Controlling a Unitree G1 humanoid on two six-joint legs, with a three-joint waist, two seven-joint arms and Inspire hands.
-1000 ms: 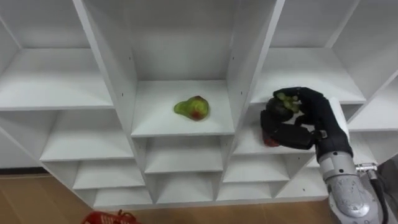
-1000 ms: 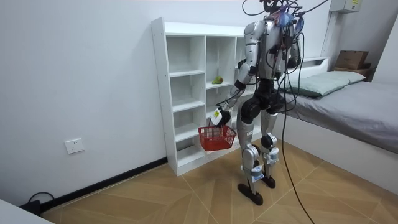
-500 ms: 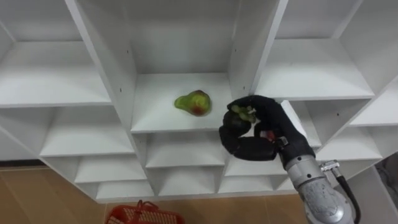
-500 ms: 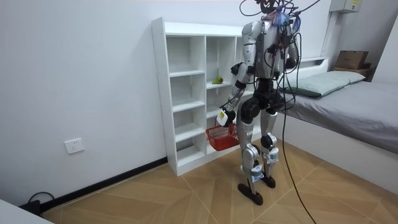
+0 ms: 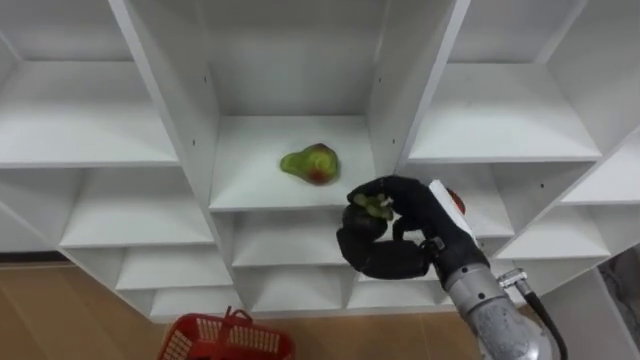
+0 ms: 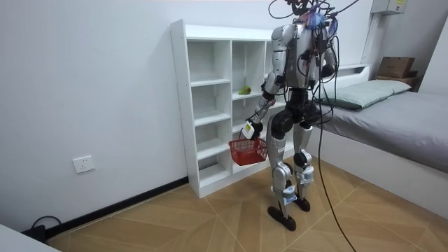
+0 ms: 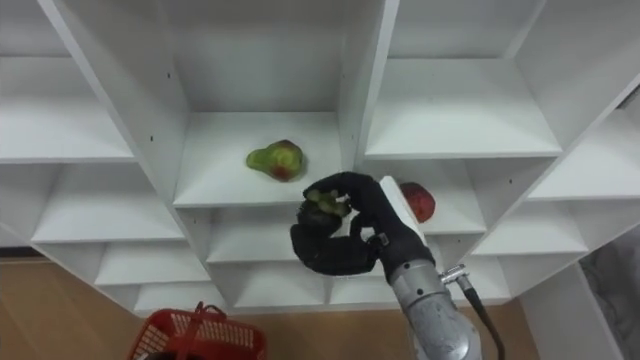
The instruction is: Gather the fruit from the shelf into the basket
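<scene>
Standing on the wooden floor [image 6: 175, 224] just before the white closet [image 5: 165, 100], the robot faces its open compartments, with a bed [image 6: 392, 115] behind it toward the room view's right.

Its right hand [image 5: 395, 240] is raised in front of the closet. The black fingers and thumb are curled round a dark, round fruit with a green leafy top, which shows at the top of the fist. The hand and the fruit are outside the compartments. They sit in front of the front edge of the middle column's shelf, near that shelf's right front corner, where the upright divider to the right column comes down.

A green pear with a red blush [image 5: 310, 163] lies on its side on that same shelf. It is about midway along the shelf, closer to the front edge than to the back wall, and apart from the hand.

A red fruit [image 7: 418, 200] rests in the right column, one compartment lower than the pear's shelf. It is about midway along that shelf, and the right wrist partly hides it.

The left hand [image 6: 248, 130] hangs low at the robot's side toward the closet, closed on the handle of a red basket [image 6: 248, 150]. The basket hangs under that hand, clear of the floor, close before the lower compartments. In the eye views its rim and handle show at the bottom, left of the right forearm. I cannot tell what lies inside the basket.
</scene>
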